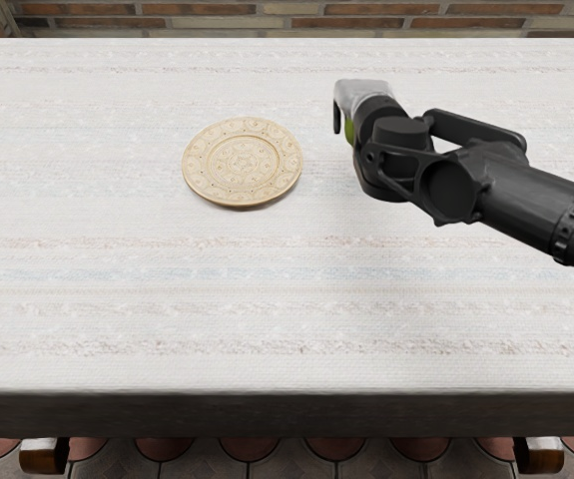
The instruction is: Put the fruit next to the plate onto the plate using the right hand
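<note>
1. Here, only a thin green-yellow sliver of the fruit (337, 122) shows, peeking out at the left edge of my right hand (364, 105). The rest of it is hidden beneath the hand.
2. The fruit is on the table (167, 299) to the right of the plate (242, 162). It is near the plate but apart from it, with a strip of cloth between them.
3. My right hand lies directly over the fruit, its grey casing turned up toward the camera. From this angle I cannot tell how far open the hand is, or whether it has hold of the fruit or merely covers it.
4. My right arm (486, 190), dark and bulky, comes in from the picture's right edge. It slants up and leftward to the wrist just behind the hand.
5. The plate is round and tan with an ornate ringed pattern. It lies flat on the cloth left of my hand, and its whole patterned face shows.
6. The table is covered in a whitish cloth with faint pale stripes running across it. A brick wall (267, 20) stands behind its far edge.
</note>
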